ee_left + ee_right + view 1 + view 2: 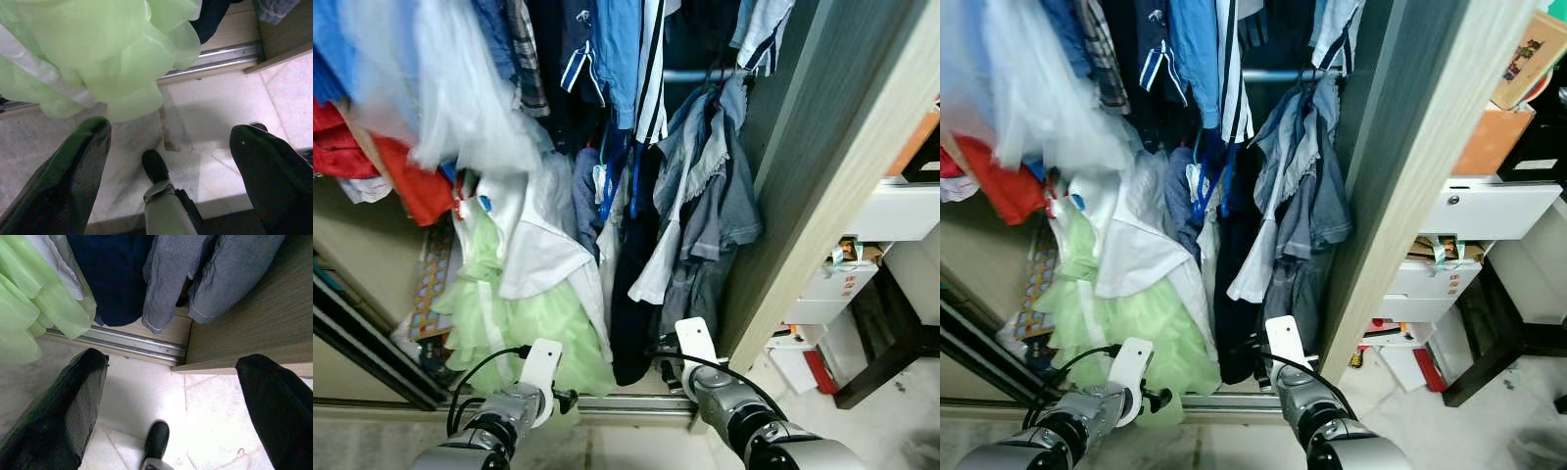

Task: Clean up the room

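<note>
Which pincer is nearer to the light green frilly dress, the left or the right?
Left. The left pincer hangs just below the green dress's hem; the right pincer is off to the dress's right, under the grey garments.

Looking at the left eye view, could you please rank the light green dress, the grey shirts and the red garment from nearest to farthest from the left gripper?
From the left gripper:
1. Light green dress, hanging just above it, low in the wardrobe.
2. Grey shirts, higher up and towards the robot's right, beside the wardrobe's side panel.
3. Red garment, up on the robot's far left.
</note>
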Controlling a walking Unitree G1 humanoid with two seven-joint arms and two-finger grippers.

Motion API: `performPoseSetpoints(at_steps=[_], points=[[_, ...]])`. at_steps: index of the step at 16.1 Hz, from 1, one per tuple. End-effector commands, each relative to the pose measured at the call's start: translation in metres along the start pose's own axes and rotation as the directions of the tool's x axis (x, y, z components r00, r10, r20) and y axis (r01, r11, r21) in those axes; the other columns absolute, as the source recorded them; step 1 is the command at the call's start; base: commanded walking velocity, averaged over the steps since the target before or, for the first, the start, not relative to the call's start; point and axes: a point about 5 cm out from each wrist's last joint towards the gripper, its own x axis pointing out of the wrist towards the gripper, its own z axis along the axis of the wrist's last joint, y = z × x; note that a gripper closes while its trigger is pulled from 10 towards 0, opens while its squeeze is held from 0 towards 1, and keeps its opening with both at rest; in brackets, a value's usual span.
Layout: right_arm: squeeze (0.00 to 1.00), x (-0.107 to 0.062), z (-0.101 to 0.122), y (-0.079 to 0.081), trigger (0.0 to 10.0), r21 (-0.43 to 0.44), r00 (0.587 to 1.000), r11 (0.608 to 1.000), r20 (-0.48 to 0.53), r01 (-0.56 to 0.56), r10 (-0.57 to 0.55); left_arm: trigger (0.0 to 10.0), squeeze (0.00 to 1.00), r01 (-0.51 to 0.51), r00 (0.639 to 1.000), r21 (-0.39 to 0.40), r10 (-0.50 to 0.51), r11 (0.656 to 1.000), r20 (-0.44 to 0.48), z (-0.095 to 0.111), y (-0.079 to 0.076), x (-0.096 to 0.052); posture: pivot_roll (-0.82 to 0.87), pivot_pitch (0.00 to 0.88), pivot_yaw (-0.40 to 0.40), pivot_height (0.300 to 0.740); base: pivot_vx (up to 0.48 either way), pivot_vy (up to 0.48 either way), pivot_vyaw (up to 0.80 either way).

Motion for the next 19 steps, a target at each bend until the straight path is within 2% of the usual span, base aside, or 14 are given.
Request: performPoseSetpoints(at_steps=[1, 7, 12, 19], points=[[0.00, -0.0001, 0.0017, 0.0008, 10.0, -0.002, 1.000, 1.000, 0.004, 0.001, -0.001, 10.0, 0.00, -0.017, 1.000, 0.010, 0.017, 1.000, -0.003, 0.0014, 0.0037, -0.0007, -0.14, 0.000, 0.030, 0.740, 0.000, 0.420, 0.00], [0.00, -0.0001, 0.0028, 0.0006, 10.0, 0.000, 1.000, 1.000, 0.007, 0.002, -0.002, 10.0, 0.00, -0.015, 1.000, 0.014, 0.015, 1.000, -0.003, 0.0021, 0.0036, -0.0008, -0.14, 0.000, 0.031, 0.740, 0.000, 0.466, 0.00], [0.00, -0.0001, 0.0037, 0.0008, 10.0, 0.004, 1.000, 1.000, 0.009, 0.003, -0.003, 10.0, 0.00, -0.017, 1.000, 0.019, 0.017, 1.000, 0.000, 0.0028, 0.0040, -0.0009, -0.14, 0.000, 0.034, 0.740, 0.000, 0.316, 0.00], [0.00, -0.0001, 0.0038, 0.0010, 10.0, 0.003, 1.000, 1.000, 0.011, 0.003, -0.003, 10.0, 0.00, -0.001, 0.999, 0.005, 0.001, 1.000, 0.040, 0.0087, 0.0024, -0.0010, -0.14, 0.000, 0.035, 0.740, 0.000, 0.000, 0.00]])
